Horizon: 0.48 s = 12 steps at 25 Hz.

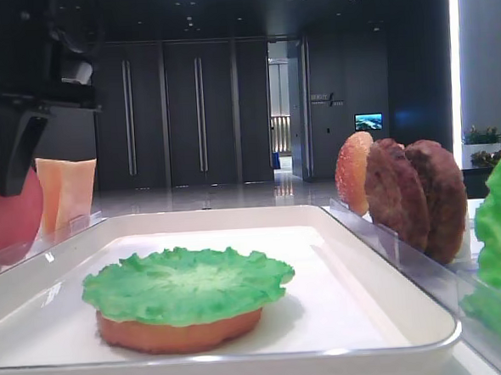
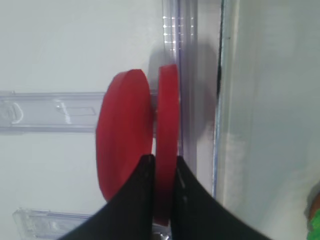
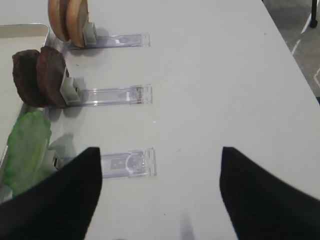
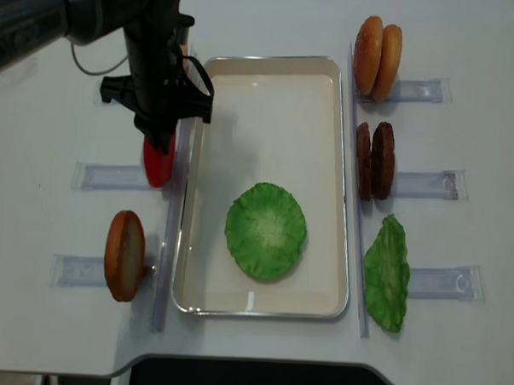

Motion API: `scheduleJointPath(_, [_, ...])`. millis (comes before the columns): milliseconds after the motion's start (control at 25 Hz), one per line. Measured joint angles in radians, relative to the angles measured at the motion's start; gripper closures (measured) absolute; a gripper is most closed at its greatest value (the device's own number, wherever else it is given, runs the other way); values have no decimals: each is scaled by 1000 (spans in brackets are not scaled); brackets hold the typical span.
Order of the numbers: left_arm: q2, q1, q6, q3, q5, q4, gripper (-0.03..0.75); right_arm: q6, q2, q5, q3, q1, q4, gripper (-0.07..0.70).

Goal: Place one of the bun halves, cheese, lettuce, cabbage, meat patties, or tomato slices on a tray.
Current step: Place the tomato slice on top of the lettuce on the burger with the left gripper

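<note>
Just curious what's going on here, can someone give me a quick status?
Left end effector shut on flat red tomato slice. Right end effector open, empty. Nothing blocking the white tray.

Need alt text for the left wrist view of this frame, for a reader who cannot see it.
The left claw is shut on the nearer of two red tomato slices standing on edge in a clear plastic holder. The white tray runs down the right side, with a bit of green lettuce at the bottom right corner.
</note>
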Motion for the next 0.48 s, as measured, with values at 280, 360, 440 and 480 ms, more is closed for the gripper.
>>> scheduleJointPath(280, [-10, 0, 11, -33, 10, -57, 669, 0, 0, 0, 0, 0, 0, 155])
scheduleJointPath(360, [-23, 0, 13, -33, 11, -72, 669, 0, 0, 0, 0, 0, 0, 155])
scheduleJointPath(440, [-45, 0, 15, -33, 11, -97, 670, 0, 0, 0, 0, 0, 0, 155])
scheduleJointPath(480, [-61, 0, 19, -33, 11, -112, 670, 0, 0, 0, 0, 0, 0, 155])
